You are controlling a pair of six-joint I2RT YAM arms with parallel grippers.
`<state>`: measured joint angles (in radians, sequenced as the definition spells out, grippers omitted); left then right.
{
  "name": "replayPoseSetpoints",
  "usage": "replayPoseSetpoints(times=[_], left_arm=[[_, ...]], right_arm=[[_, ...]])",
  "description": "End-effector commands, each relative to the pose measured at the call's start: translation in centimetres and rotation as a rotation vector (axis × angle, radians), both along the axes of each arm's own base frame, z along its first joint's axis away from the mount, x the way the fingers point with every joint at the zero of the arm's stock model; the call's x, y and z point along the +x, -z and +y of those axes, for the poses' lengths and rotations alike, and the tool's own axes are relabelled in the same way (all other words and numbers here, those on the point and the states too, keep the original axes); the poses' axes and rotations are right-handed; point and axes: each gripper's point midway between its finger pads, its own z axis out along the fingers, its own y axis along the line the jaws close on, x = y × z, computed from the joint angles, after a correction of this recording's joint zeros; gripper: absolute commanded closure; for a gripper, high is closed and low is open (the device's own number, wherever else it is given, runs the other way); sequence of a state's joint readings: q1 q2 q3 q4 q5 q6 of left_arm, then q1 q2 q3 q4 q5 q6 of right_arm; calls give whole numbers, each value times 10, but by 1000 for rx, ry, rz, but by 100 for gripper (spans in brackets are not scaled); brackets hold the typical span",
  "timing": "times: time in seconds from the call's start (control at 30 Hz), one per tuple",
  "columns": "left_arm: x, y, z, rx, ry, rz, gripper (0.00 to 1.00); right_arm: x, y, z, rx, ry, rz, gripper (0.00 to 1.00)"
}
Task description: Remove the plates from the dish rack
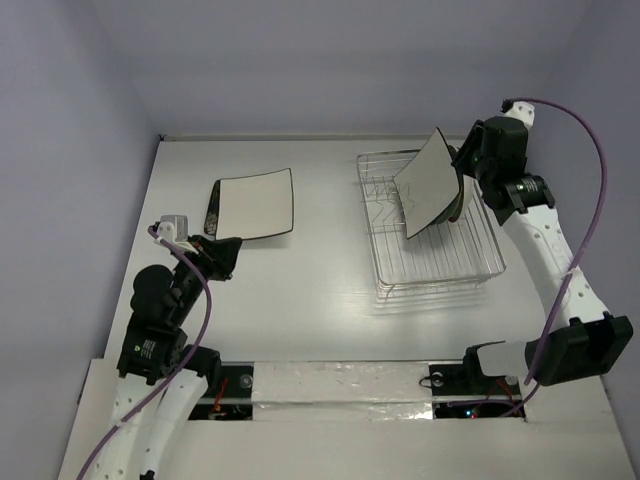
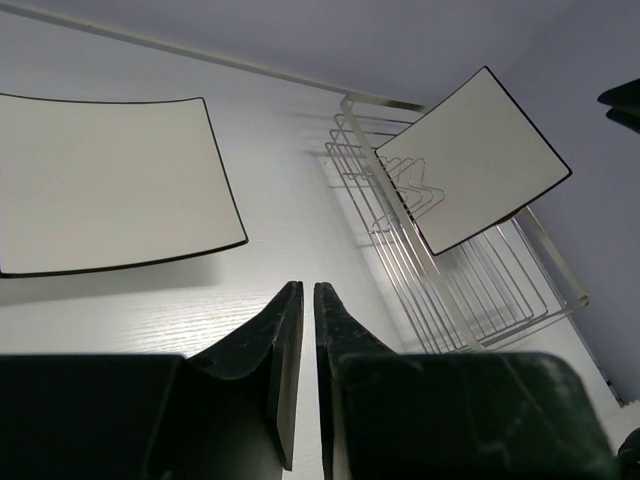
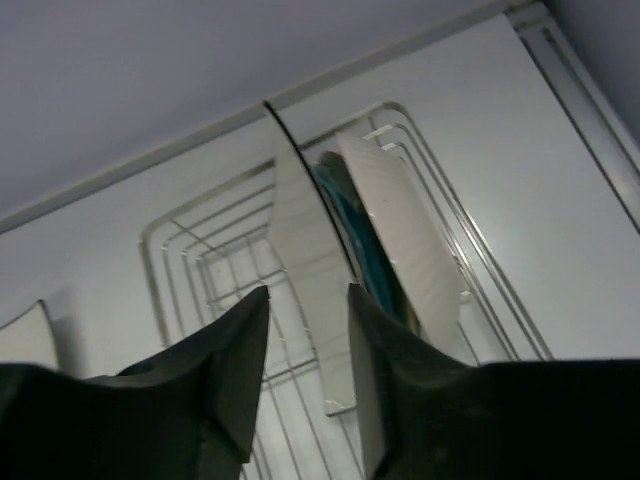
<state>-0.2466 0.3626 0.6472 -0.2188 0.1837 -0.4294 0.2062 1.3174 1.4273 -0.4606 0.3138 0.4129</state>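
From above, a flat plate [image 1: 252,205] lies on the tabletop [image 1: 320,310] beside the left pincer [image 1: 225,248], and an upright plate [image 1: 430,185] stands in the rack [image 1: 440,265]. The left wrist view shows that pincer shut and empty. In the right wrist view the right pincer [image 3: 305,295] straddles the upright plate's edge, though I cannot tell whether it grips. It should clamp squarely and lift straight up, clear of the teal plate [image 3: 345,220] behind.

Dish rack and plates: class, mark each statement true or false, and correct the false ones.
1. A square plate lies on the table, outside the rack. True.
2. The left jaws grip that plate. False: they are shut on nothing, just short of it.
3. The right jaws sit either side of a tilted square plate at the rack. True.
4. No other plates are in the rack. False: a teal plate and another white plate stand behind the tilted one.
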Motion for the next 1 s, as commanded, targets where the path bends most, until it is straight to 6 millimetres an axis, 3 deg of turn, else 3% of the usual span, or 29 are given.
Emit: replayPoseSetpoints(times=[0.0,0.03,0.1,0.27,0.4,0.57,0.73,0.9,0.97], left_arm=[[2,-16,-1,-10,7,-57,92],[2,-16,-1,-10,9,-55,88],[2,-16,-2,-8,12,-56,84],[2,-15,-2,-10,13,-54,80],[2,-15,-2,-9,13,-52,79],[2,-15,-2,-8,12,-54,79],[2,-15,-2,-10,13,-54,78],[2,-15,-2,-11,12,-53,78],[2,-16,-2,-11,12,-55,78]], right_arm=[[-7,38,-24,-100,3,144,53],[-4,45,-30,-111,8,168,48],[3,54,-39,-94,-6,190,46],[15,74,-34,-96,-57,234,49],[19,82,-25,-76,-107,249,59],[19,81,-12,-32,-159,230,76],[18,79,0,-12,-208,220,87],[22,79,24,14,-293,223,86],[26,93,29,11,-304,259,78]])
